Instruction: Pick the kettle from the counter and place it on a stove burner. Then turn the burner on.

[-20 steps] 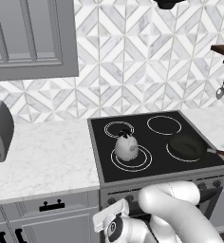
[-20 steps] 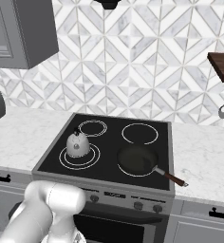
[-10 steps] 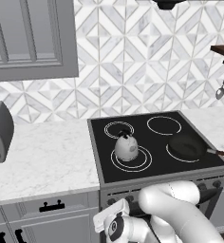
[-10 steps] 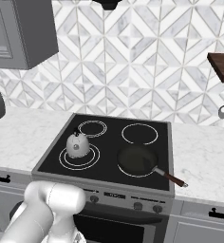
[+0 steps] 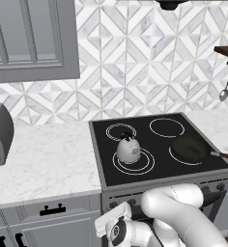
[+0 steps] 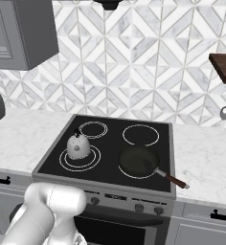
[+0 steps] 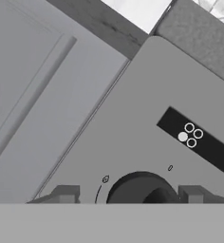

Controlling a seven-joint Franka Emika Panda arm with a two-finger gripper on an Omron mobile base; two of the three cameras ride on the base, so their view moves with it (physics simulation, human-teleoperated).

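Sitting upright on stove burner [image 5: 133, 161] at front left of black cooktop: kettle [image 5: 128, 149]. Frying pan [image 5: 190, 148] on front right ring. Gripper [image 7: 128, 195] low before stove front; fingers [image 7: 64, 193] spread either side of dark knob [image 7: 141, 188], seemingly not gripping.
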